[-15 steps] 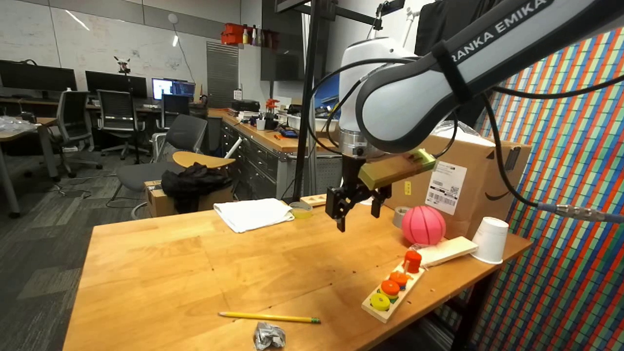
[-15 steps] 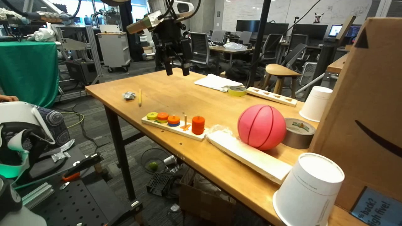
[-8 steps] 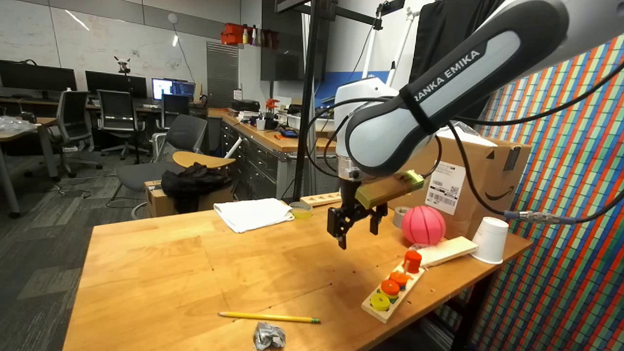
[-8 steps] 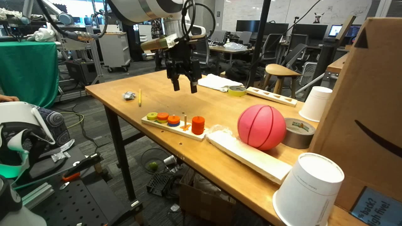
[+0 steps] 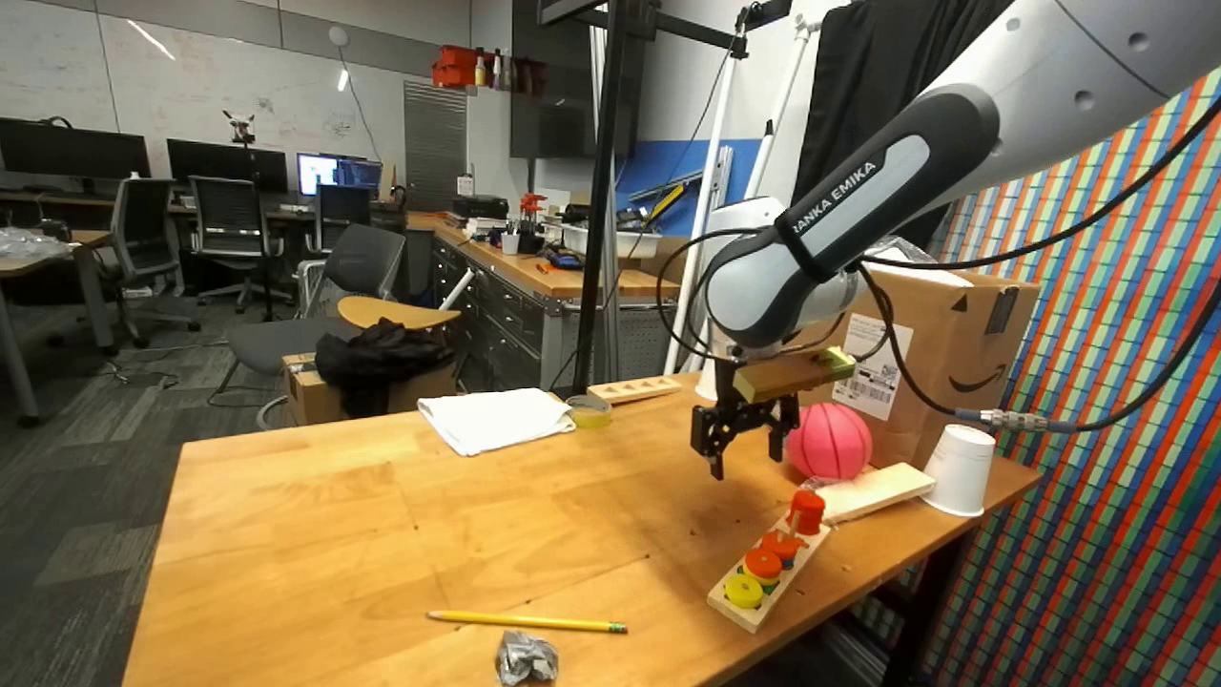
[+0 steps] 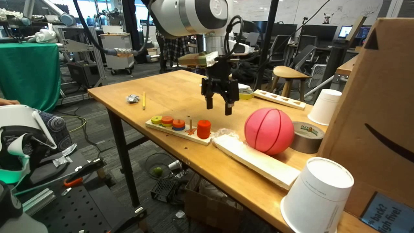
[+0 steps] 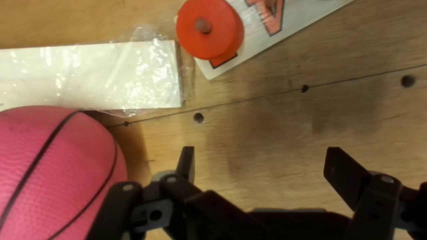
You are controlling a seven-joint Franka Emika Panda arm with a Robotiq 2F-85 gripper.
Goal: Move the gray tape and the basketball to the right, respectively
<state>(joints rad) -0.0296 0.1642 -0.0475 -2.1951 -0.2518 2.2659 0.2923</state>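
The fingers (image 7: 345, 176) hang spread apart above the wooden counter (image 5: 334, 534), and in the wrist view the pink basketball (image 7: 60, 173) lies at nine o'clock from them. In an exterior view the gray tape (image 6: 305, 144) lies flat at three o'clock from the basketball; whether the two touch, I cannot tell. A pale wooden board (image 6: 255, 158) sits at seven o'clock from the basketball, an upturned white cup (image 6: 318, 199) at five.
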